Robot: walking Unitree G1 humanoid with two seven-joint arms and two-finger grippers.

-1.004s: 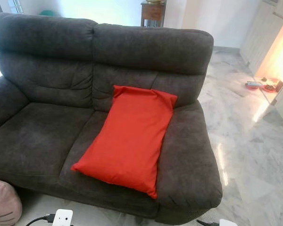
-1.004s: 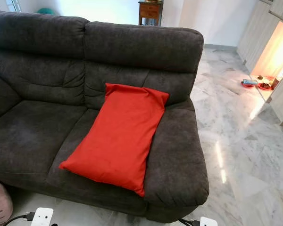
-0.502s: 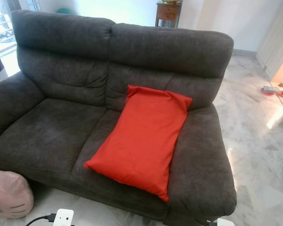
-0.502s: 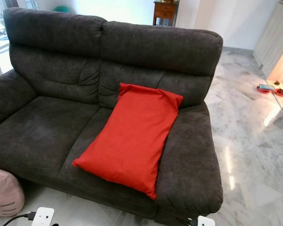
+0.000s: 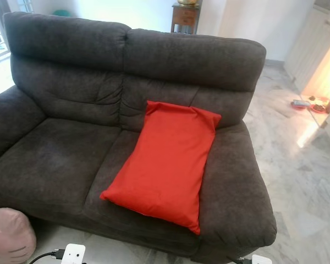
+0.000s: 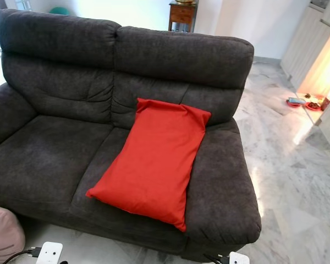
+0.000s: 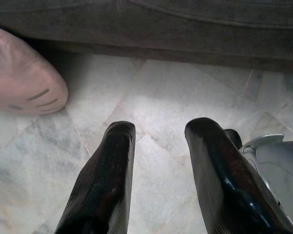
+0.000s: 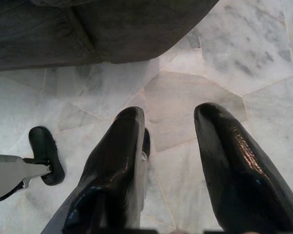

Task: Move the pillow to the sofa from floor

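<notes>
From the head camera I see a dark grey two-seat sofa (image 5: 60,159) filling most of the view. A red rectangular pillow (image 5: 165,165) lies on the sofa's right-hand seat cushion, tilted, with its upper end leaning against the backrest and its lower corner reaching the front edge of the seat, just beside the right armrest. The pillow is on the sofa, off the floor.

A pink round cushion (image 5: 8,242) sits on the pale marble floor (image 5: 308,176) at the sofa's front left corner. Behind the sofa stands a small wooden side table (image 5: 184,15). Far off to the right, small dishes (image 5: 305,103) rest on the floor near a lit doorway.

Both arms hang low by the sofa's base. In the left wrist view, the left end effector (image 7: 158,129) points at the marble floor with its two black fingers apart and nothing between them; the pink cushion is near it. In the right wrist view, the right end effector (image 8: 168,114) points at the floor below the sofa's front edge, fingers likewise spread and empty.
</notes>
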